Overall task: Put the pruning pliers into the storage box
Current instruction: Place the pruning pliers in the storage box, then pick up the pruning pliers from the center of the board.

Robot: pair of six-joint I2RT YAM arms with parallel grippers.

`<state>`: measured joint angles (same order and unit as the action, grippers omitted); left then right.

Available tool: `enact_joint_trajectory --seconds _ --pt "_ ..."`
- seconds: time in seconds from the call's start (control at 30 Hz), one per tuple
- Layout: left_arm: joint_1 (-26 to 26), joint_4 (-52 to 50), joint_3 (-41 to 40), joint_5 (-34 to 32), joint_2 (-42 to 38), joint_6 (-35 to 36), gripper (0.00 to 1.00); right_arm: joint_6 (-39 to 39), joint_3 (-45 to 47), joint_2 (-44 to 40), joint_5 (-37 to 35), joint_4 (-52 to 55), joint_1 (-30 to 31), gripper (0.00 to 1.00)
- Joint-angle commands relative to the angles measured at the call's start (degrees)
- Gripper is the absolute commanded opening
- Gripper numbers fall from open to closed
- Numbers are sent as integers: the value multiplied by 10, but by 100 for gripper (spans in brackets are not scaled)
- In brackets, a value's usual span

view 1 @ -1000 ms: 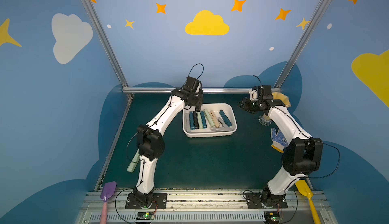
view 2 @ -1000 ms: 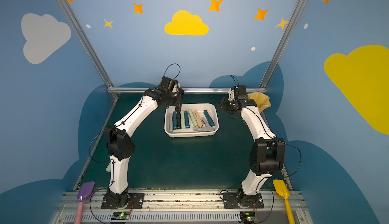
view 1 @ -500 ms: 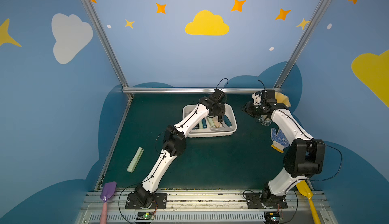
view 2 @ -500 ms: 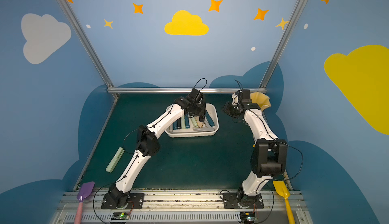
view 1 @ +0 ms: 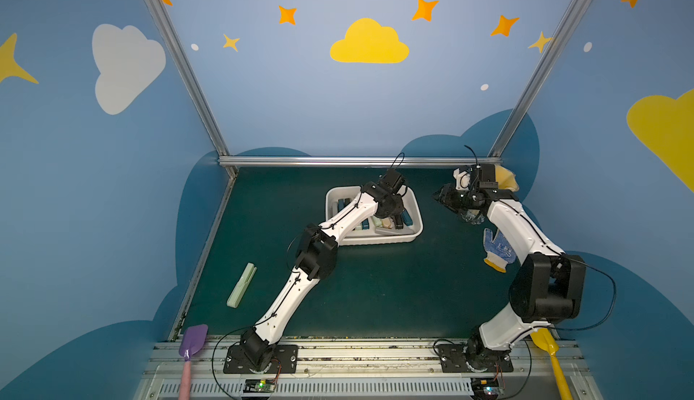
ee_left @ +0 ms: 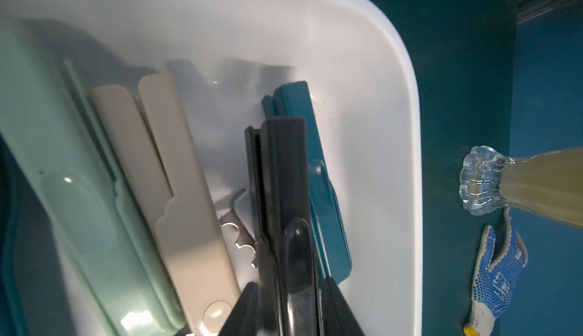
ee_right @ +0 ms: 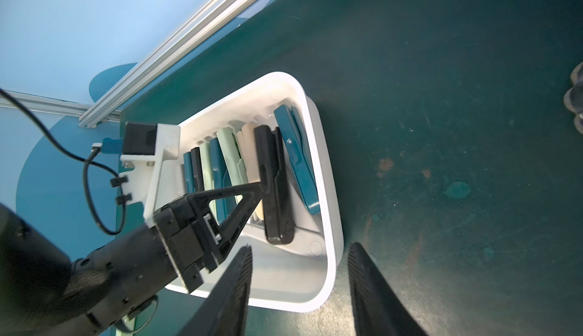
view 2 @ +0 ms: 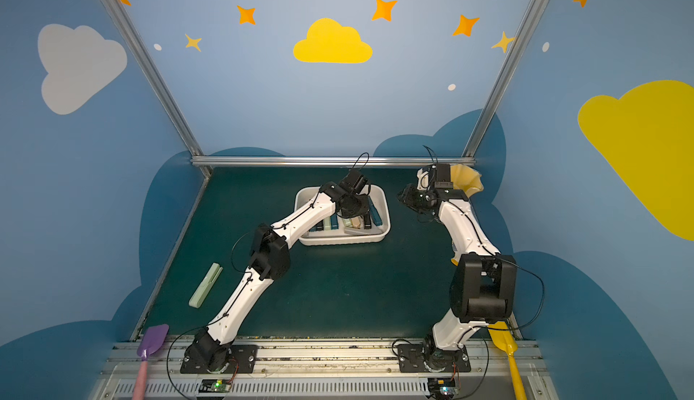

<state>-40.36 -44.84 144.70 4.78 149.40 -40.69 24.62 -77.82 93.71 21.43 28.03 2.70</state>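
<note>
The white storage box [view 1: 379,240] [view 2: 338,241] sits on the mat at the back centre and holds several pruning pliers side by side. My left gripper [ee_left: 290,287] [view 1: 396,218] reaches down into its right part. It is shut on a black pruning pliers [ee_left: 280,176] [ee_right: 271,173], which stands tilted between a beige one [ee_left: 176,176] and a teal one [ee_left: 303,123]. One pale green pruning pliers [view 1: 242,285] [view 2: 205,285] lies on the mat at the left. My right gripper [ee_right: 301,249] [view 1: 441,197] hangs open and empty just right of the box [ee_right: 331,192].
A yellow fluted vase [view 1: 505,180] [ee_left: 536,192] lies at the back right, behind my right wrist. A blue-dotted glove [view 1: 497,246] lies next to the right arm. A purple shovel [view 1: 193,338] and a yellow shovel [view 1: 548,349] lie at the front corners.
My left gripper has swung from the box's back left corner to its right part and come down among the pliers. The right gripper has hardly moved.
</note>
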Motion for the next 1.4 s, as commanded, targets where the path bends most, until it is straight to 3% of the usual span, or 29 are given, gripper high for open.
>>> enact_joint_trajectory --seconds 0.0,0.23,0.53,0.6,0.87,1.07,1.23,1.37 --pt "-6 13 3 -8 14 -25 34 2 7 -12 8 -8 -2 48" --pt "2 -2 23 -31 -4 1 40 0 5 -13 6 -4 -1 48" --pt "62 -103 15 -122 -140 107 61 -5 -15 -2 11 -3 5 48" --pt "78 -109 -48 -143 -196 132 65 -7 -19 1 12 -4 9 48" --pt "196 41 -580 -165 -558 227 74 -13 -25 5 5 2 23 49" --pt "268 163 -881 -214 -809 214 78 -13 -33 13 8 -1 32 50" --pt "302 142 -985 -313 -912 147 80 -8 -37 20 13 -2 41 51" --pt "357 143 -993 -335 -932 223 80 -6 -32 21 15 -7 45 52"
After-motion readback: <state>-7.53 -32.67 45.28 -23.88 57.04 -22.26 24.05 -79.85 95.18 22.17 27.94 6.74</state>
